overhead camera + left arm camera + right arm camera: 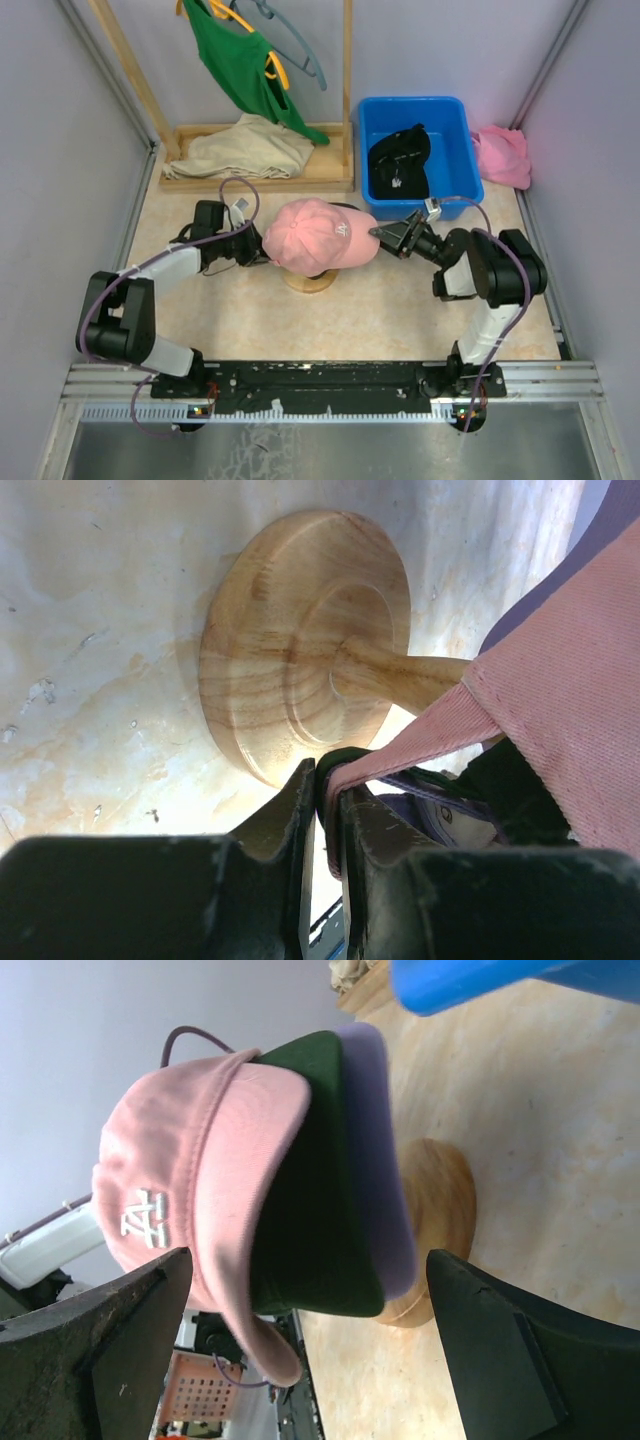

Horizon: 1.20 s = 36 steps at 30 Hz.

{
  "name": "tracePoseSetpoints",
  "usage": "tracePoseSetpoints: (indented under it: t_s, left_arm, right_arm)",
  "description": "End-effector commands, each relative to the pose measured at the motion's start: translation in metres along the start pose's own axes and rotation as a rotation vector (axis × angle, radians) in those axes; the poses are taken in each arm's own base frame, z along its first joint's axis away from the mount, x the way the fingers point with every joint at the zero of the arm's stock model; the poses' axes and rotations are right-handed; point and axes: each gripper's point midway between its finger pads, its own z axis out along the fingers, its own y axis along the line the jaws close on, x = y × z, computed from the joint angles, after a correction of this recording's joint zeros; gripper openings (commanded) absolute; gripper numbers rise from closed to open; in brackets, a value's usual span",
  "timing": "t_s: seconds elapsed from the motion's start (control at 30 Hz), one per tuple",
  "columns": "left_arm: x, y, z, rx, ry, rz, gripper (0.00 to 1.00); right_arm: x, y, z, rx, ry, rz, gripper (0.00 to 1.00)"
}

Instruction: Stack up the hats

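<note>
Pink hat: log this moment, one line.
left jaws: shut on pink hat rim | right jaws: open, facing brim | wooden stand: three-hat stack | blue bin: black hat

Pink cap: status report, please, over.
Left gripper shut on rear edge of pink cap. Right gripper open at brim. Pink cap tops stack on wooden stand; one black cap in blue bin.

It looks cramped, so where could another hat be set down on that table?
The bare table between the wooden stand and the black rail is widest. Crowded: the pink cap, flanked by left pincer and right pincer, and the blue bin behind.
</note>
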Motion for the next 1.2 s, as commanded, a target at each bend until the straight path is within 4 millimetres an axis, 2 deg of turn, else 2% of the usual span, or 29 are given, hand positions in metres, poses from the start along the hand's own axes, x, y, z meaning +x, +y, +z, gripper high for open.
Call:
tracePoseSetpoints:
  t_s: [0.0, 0.07, 0.17, 0.43, 0.6, 0.7, 0.8, 0.9, 1.0, 1.07, 1.17]
  left_arm:
    - [0.001, 0.012, 0.003, -0.052, 0.013, 0.005, 0.18]
    - [-0.001, 0.011, 0.003, -0.050, 0.015, 0.007, 0.18]
    - [-0.002, 0.010, 0.004, -0.046, 0.019, 0.007, 0.18]
    - [-0.003, 0.009, 0.005, -0.042, 0.023, 0.009, 0.18]
    - [-0.004, 0.008, 0.006, -0.035, 0.021, 0.007, 0.18]
    - [-0.004, 0.008, 0.006, -0.034, 0.021, 0.009, 0.18]
    - [-0.004, 0.006, 0.006, -0.029, 0.020, 0.008, 0.18]
    - [-0.005, 0.005, 0.005, -0.028, 0.017, 0.010, 0.18]
    - [-0.007, 0.004, 0.003, -0.030, 0.009, 0.012, 0.18]
    - [-0.008, 0.004, 0.001, -0.037, 0.006, 0.015, 0.19]
    - [-0.014, 0.001, -0.003, -0.048, -0.005, 0.030, 0.27]
  right_arm:
    - [-0.009, -0.007, 0.007, -0.013, -0.030, -0.052, 0.99]
    - [-0.006, -0.013, 0.010, 0.006, -0.021, -0.049, 0.99]
    - [-0.003, -0.011, 0.015, -0.020, -0.009, -0.031, 0.99]
    - [0.015, 0.019, 0.026, -0.124, 0.040, 0.021, 0.99]
    - [0.019, 0.034, 0.032, -0.160, 0.068, 0.033, 0.97]
    - [0.020, 0.039, 0.031, -0.162, 0.086, 0.043, 0.85]
    - [0.022, 0.042, 0.029, -0.154, 0.095, 0.042, 0.59]
    - [0.020, 0.044, 0.024, -0.144, 0.090, 0.044, 0.21]
    - [0.013, 0.045, 0.016, -0.134, 0.071, 0.041, 0.02]
    - [0.007, 0.045, 0.008, -0.125, 0.059, 0.039, 0.00]
    - [0.002, 0.048, 0.002, -0.111, 0.058, 0.026, 0.00]
